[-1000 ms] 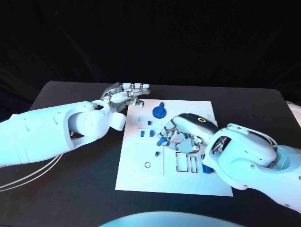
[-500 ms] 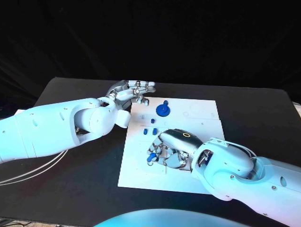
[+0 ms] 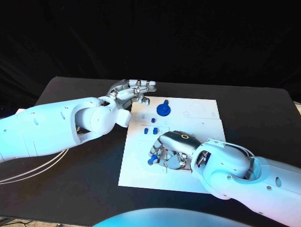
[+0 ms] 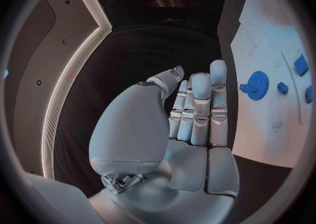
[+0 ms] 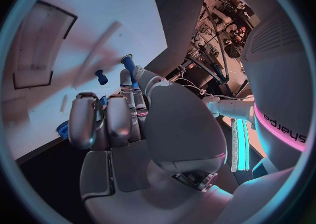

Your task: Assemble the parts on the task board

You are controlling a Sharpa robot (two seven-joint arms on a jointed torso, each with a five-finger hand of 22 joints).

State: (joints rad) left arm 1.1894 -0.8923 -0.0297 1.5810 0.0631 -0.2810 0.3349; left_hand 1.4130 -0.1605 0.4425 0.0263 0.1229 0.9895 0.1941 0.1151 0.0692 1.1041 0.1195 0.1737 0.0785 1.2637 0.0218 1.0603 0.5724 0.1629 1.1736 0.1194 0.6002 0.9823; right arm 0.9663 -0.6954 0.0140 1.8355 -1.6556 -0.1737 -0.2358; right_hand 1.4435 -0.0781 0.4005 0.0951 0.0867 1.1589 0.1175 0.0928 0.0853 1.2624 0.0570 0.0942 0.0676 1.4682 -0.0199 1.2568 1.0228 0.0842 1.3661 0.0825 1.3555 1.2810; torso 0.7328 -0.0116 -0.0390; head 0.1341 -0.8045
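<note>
Black tabletop carries the white task board (image 3: pixel 138 156) at its centre; all positions below are given relative to that board.

Task parts: a small blue peg (image 3: pixel 151 161) is pinched at the fingertips of the right hand (image 3: pixel 170 152), low over the board's near-middle area. The right wrist view shows the same peg (image 5: pixel 129 66) standing out past the fingers, with a second small blue part (image 5: pixel 100 77) lying on the board just beyond it. A blue gear (image 3: pixel 163 110) sits toward the board's far edge, and three small blue blocks (image 3: pixel 149 131) lie between the gear and the right hand.

Change over the last second — the right hand has travelled from the board's middle toward its near-left portion and has settled; in the last half second it barely shifts. Judgement: transport of the peg is finished and seating is in hand, though no view shows clearly whether the peg tip is already in a hole.

Left hand (image 3: pixel 131 92) hovers at the board's far-left corner, fingers together and loosely curled, grasping nothing — its position is unchanged. It appears to be parked clear of the work.
</note>
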